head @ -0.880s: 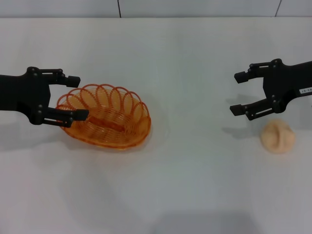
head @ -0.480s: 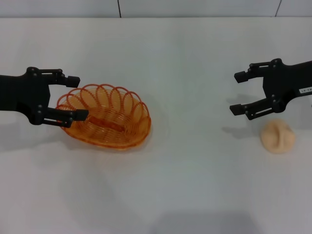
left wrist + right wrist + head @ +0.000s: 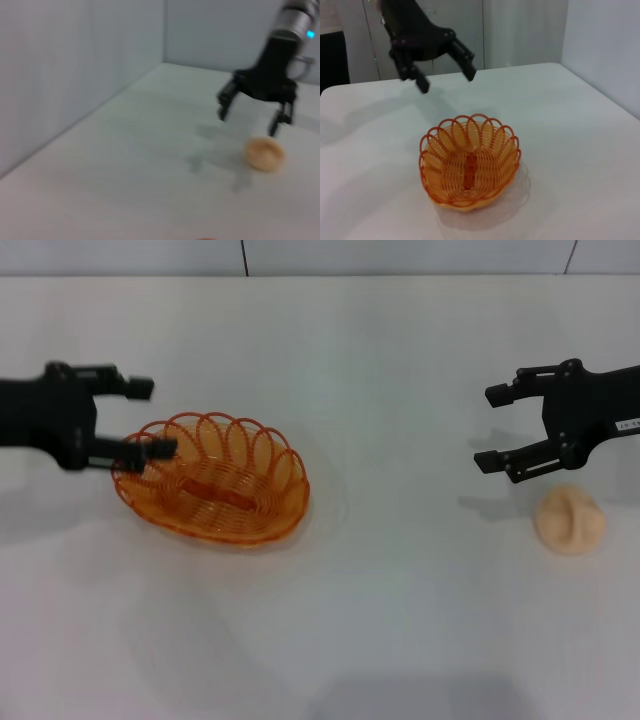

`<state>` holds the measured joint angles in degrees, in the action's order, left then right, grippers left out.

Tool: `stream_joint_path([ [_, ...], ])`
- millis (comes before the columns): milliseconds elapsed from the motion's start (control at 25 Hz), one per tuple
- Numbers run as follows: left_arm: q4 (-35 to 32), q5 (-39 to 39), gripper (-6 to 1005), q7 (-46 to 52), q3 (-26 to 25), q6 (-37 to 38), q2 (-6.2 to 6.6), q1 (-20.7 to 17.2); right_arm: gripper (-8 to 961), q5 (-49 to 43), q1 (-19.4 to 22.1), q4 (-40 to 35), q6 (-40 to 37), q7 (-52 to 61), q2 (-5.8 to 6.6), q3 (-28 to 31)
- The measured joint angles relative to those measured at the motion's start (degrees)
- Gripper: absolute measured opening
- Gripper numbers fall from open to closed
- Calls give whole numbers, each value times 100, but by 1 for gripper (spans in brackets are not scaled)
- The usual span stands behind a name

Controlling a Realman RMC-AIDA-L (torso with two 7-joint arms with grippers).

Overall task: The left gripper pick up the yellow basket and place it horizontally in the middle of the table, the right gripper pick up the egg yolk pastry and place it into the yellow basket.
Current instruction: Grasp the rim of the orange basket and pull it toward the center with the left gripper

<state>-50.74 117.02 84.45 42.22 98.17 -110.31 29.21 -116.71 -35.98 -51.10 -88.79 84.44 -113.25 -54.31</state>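
Note:
The yellow basket (image 3: 215, 480) rests upright on the white table (image 3: 380, 620), left of centre; it also shows in the right wrist view (image 3: 467, 167). My left gripper (image 3: 160, 418) is open and empty, in the air above the basket's left rim, and appears in the right wrist view (image 3: 447, 81). The egg yolk pastry (image 3: 570, 520) lies on the table at the right. My right gripper (image 3: 487, 430) is open and empty, hovering up and to the left of the pastry. The left wrist view shows the right gripper (image 3: 247, 122) and the pastry (image 3: 264, 154).
A grey wall (image 3: 400, 255) runs along the table's far edge. The table surface between the basket and the pastry is bare white.
My left gripper has moved back slightly from the basket's left rim, still open. The right gripper, basket and pastry have hardly moved.

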Motion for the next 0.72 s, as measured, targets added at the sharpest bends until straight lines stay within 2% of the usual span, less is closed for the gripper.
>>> stream_joint_path([
  [200, -652, 177, 845, 1438, 22, 19, -72, 3, 870, 0, 1, -5, 34, -2, -1, 0],
  [400, -1493, 932, 843, 3156, 158, 131, -102, 122, 870, 1, -21, -5, 60, -4, 10, 0],
  [560, -1652, 1749, 843, 4428, 224, 300, -9, 471, 870, 13, -29, -17, 85, -6, 4, 0],
  [720, -1625, 2706, 842, 5072, 275, 317, 49, 873, 870, 0, -31, -21, 126, -53, -8, -1],
])
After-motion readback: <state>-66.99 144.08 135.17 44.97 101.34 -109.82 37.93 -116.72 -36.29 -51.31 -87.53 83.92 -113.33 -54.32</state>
